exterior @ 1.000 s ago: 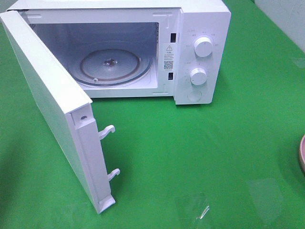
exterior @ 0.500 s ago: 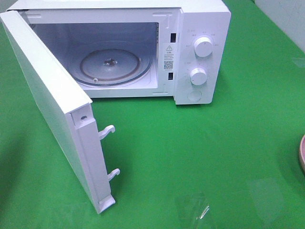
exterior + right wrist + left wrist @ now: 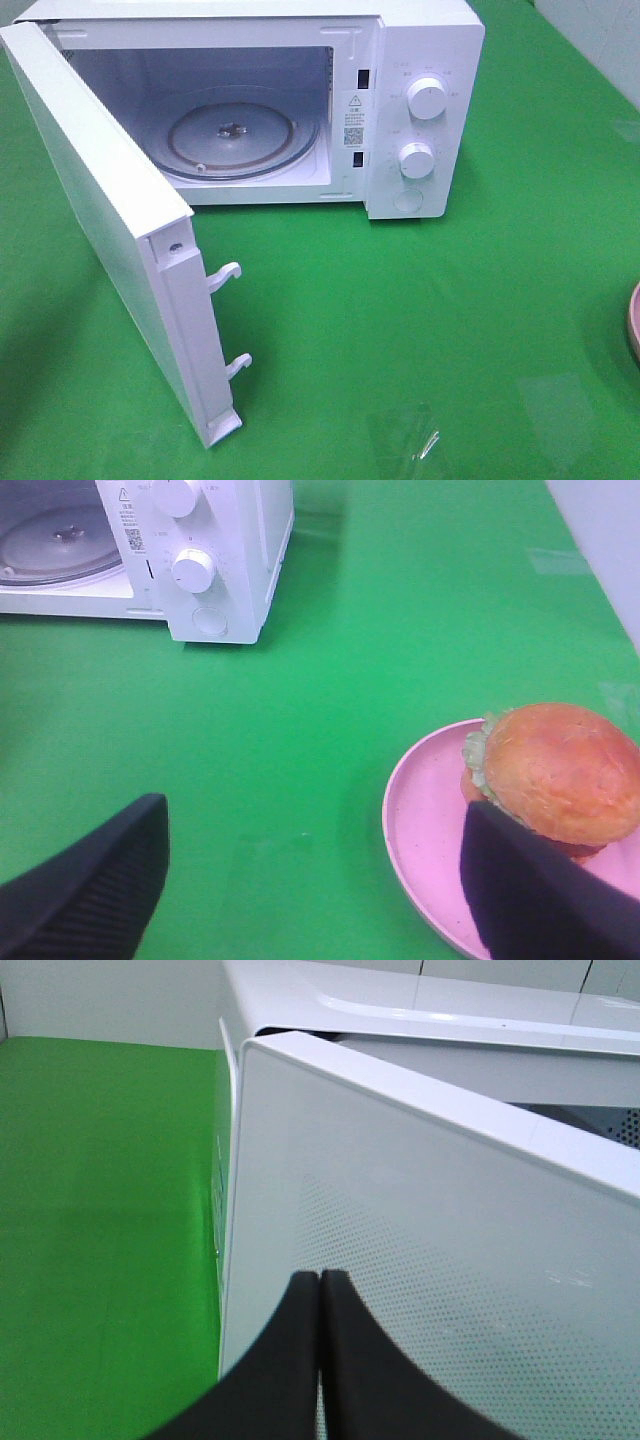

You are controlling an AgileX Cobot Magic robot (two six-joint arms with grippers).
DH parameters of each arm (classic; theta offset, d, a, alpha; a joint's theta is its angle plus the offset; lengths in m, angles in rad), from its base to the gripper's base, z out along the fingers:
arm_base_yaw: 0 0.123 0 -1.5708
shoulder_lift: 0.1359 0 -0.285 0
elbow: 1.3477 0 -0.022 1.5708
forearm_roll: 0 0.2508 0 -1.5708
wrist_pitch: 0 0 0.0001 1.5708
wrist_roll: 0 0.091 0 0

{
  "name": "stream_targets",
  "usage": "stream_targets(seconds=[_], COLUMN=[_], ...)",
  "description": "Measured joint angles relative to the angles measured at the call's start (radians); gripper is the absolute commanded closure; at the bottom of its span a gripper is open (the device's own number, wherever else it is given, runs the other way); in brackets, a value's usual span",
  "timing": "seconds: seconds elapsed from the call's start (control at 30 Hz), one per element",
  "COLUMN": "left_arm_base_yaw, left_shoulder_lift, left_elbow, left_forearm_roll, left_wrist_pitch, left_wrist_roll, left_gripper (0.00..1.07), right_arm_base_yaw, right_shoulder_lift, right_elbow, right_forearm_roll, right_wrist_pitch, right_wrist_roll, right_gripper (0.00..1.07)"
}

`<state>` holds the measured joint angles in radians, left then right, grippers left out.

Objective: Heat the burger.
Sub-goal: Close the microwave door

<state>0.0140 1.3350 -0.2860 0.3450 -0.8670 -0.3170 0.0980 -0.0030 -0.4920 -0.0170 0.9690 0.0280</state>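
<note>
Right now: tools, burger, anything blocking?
Left tool shut, by the open door. Right tool open, empty. Burger on plate, untouched. Path to microwave looks clear.

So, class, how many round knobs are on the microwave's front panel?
2: the upper knob near the panel's top, the lower knob directly below it. None seem hidden.

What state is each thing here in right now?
microwave door: swung wide open
glass turntable: bare
burger: on the pink plate, outside the microwave
pink plate: on the green table
left gripper: shut, empty
right gripper: open, empty
</note>
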Motion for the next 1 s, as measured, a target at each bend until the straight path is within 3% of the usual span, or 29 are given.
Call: stream_targets(seconds=[0.33,0.47,0.6,1.0], left_arm_base_yaw=[-0.007,-0.062,-0.136,-0.208], left_shoulder_lift=[0.072,0.078,0.078,0.122], left_elbow=[-0.001,-0.024,-0.043,-0.096], left_forearm_roll=[0.031,0.029,-0.020,-0.042], left_wrist_pitch=[-0.068,-0.040,0.008,0.034], left_wrist_roll=[-0.003,0.014,0.069,0.076], left_gripper=[1.07,1.07,1.07,1.07], right_arm_base_yaw=[0.000,0.000,0.000,0.000], right_shoulder_lift=[0.000,0.000,0.000,0.000], right_elbow=[0.000,0.000,0.000,0.000], right_forearm_roll=[0.000,0.000,0.000,0.000], right_wrist_pitch=[0.000,0.000,0.000,0.000], right_wrist_roll=[0.000,0.000,0.000,0.000], right_gripper=[0.31,0.31,0.31,0.31])
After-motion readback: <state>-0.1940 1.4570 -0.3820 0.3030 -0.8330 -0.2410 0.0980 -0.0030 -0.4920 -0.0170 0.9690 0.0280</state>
